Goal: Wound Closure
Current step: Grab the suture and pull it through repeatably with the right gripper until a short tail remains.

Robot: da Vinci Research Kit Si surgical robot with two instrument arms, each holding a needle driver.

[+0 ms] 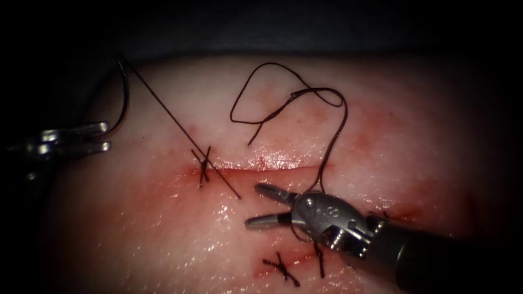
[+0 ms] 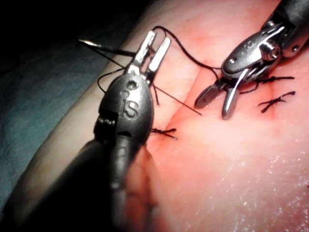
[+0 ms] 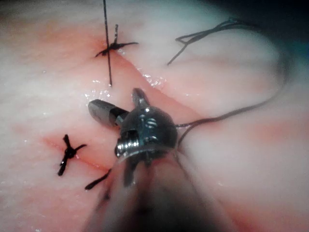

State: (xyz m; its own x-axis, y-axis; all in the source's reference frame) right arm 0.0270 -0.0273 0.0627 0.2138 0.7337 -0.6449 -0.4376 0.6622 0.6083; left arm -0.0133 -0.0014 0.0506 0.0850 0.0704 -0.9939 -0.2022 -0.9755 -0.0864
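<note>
The cut (image 1: 267,165) runs across the tissue (image 1: 414,136), with a knotted stitch (image 1: 204,162) at its left end. My left tool (image 1: 108,137) (image 2: 161,38) is far to the left of the cut, shut on the curved needle (image 1: 126,92) (image 2: 104,47) near one end; the needle is out of the tissue. A taut thread (image 1: 163,106) slants from the needle's free end past the stitch. My right tool (image 1: 253,205) (image 2: 212,108) (image 3: 113,99) hovers just below the cut's middle, jaws open, holding nothing. A loose thread loop (image 1: 294,95) lies above the cut.
Another knotted stitch (image 1: 281,267) (image 3: 69,153) sits lower on the tissue by the right tool's shaft (image 1: 436,256). Red fluid (image 1: 180,174) stains the tissue around the cut. The tissue's dark left edge (image 1: 65,174) lies under the left tool.
</note>
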